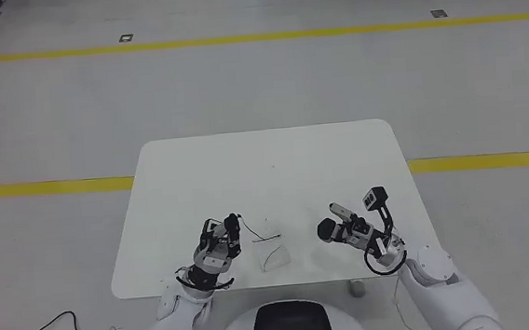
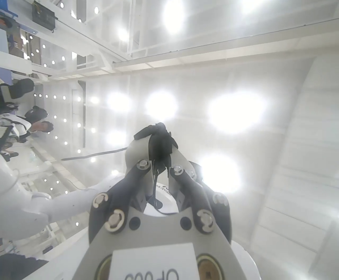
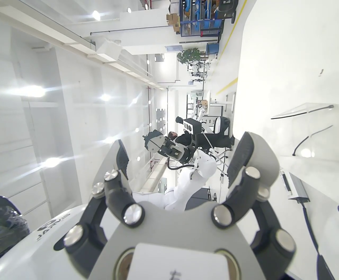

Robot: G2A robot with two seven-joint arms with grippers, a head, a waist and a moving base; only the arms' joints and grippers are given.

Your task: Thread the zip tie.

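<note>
Top view looks down on the table (image 1: 339,159); left wrist view faces ceiling (image 2: 238,39), right sideways

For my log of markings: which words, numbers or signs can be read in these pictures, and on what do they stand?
Nothing reads whole.
Left wrist label: upside down, cut by the edge.
Right wrist label: one mark, cut off.
Arm print: too blurred.

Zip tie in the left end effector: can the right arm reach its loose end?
Probably yes. The right end effector is open and empty, and the zip tie tail sticks out of the left end effector toward it, apparently unblocked.
</note>
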